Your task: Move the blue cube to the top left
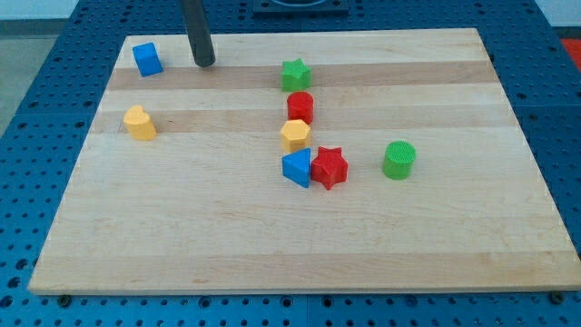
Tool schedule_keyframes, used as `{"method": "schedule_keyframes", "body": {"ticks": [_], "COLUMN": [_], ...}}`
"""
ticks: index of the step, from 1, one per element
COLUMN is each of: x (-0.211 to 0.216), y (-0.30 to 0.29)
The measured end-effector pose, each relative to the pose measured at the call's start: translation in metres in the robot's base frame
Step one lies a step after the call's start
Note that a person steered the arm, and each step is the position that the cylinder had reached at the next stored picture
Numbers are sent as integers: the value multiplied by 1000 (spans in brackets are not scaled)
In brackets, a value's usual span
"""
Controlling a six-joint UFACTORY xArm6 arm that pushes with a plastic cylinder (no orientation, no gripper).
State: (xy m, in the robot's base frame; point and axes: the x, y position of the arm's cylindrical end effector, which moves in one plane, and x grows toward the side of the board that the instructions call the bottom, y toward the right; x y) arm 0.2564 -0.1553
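Since the blue cube point(147, 59) looks small, rigid and light, likely to slide readily on the smooth wooden board point(272, 254), best pushed square on a flat side, low and centred, to avoid spinning. Already sits at far left, slightly turned, no real long axis. No jaws here: only my tip point(205, 64), just right of it, apart.

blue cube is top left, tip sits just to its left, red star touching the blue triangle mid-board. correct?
One error: my tip is to the right of the blue cube, not its left, with a gap between them. The camera view shows it. The rest holds: the red star touches the blue triangle mid-board.
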Motion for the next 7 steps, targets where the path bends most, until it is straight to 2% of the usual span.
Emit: {"method": "schedule_keyframes", "body": {"ticks": [2, 3, 4, 5, 7], "x": [14, -8, -13, -14, 20], "y": [71, 139, 193, 195, 129]}}
